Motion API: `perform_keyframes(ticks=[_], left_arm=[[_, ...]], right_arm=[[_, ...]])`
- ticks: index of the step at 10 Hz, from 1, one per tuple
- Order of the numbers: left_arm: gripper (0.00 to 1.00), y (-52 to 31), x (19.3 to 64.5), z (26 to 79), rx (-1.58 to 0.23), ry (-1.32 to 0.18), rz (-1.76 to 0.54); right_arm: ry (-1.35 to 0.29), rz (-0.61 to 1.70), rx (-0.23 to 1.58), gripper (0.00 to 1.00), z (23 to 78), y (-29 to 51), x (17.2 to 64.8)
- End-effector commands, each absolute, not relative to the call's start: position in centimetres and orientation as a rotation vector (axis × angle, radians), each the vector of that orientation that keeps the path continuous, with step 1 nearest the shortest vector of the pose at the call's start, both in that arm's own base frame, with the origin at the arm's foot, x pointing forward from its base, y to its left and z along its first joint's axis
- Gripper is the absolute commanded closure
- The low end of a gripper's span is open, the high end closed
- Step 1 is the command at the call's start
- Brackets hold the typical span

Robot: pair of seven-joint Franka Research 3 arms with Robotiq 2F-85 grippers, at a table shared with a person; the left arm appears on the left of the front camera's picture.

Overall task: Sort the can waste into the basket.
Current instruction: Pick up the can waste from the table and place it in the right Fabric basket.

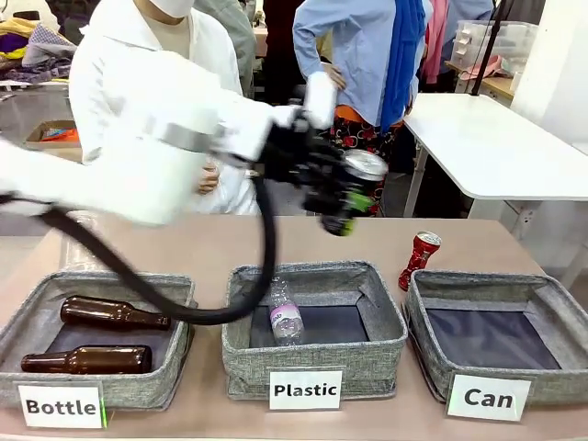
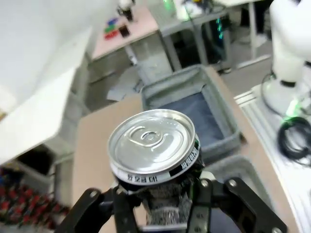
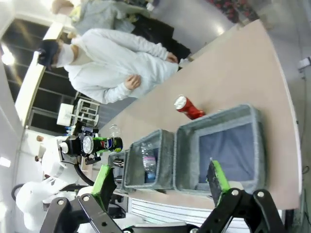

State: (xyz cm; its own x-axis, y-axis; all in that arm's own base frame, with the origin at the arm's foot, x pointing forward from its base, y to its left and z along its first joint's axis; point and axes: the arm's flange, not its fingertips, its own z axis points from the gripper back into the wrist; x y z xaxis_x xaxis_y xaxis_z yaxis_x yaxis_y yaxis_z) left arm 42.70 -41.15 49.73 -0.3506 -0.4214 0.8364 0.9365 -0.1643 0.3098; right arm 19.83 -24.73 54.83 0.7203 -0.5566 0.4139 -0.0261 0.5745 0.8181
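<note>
Three grey baskets line the near edge of the table (image 1: 211, 243). On the left, the Bottle basket (image 1: 28, 317) holds two brown bottles (image 1: 110, 314). In the middle, the Plastic basket (image 1: 312, 276) holds a clear plastic bottle (image 1: 285, 317). Above its far right corner, the left gripper (image 1: 344, 197) is clamped on the black can (image 1: 365, 173). The dented red can (image 1: 419, 260) stands just behind the Can basket (image 1: 551, 299), far right. The right gripper (image 3: 159, 165) has its fingers apart.

A robotics lab, by the look of it. A person in a white lab coat (image 1: 138, 73) stands across the tan table (image 1: 377, 246), a white robot arm (image 1: 119, 175) reaches over it, and the grey baskets (image 1: 487, 287) along the near edge carry printed labels (image 1: 305, 390) (Bottle, Plastic, Can). Beyond stand a second white table (image 1: 496, 147) and a clear storage box (image 1: 516, 41), and black cable (image 2: 294, 141) lies coiled by another arm's base (image 2: 286, 97).
</note>
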Motion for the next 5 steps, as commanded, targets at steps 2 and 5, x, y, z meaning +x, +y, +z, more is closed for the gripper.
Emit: perform_keyframes(ticks=[2, 5], left_arm=[[0.63, -52.9, 44.5, 48.6, -0.733, -0.920, -1.813], [0.63, -60.4, 43.4, 44.6, -0.681, -0.854, -1.936]], right_arm=[[-0.703, -0.332, 0.776, 0.00, 51.0, -28.1, 17.9], [-0.705, -0.361, 0.808, 0.00, 51.3, -28.3, 17.1]])
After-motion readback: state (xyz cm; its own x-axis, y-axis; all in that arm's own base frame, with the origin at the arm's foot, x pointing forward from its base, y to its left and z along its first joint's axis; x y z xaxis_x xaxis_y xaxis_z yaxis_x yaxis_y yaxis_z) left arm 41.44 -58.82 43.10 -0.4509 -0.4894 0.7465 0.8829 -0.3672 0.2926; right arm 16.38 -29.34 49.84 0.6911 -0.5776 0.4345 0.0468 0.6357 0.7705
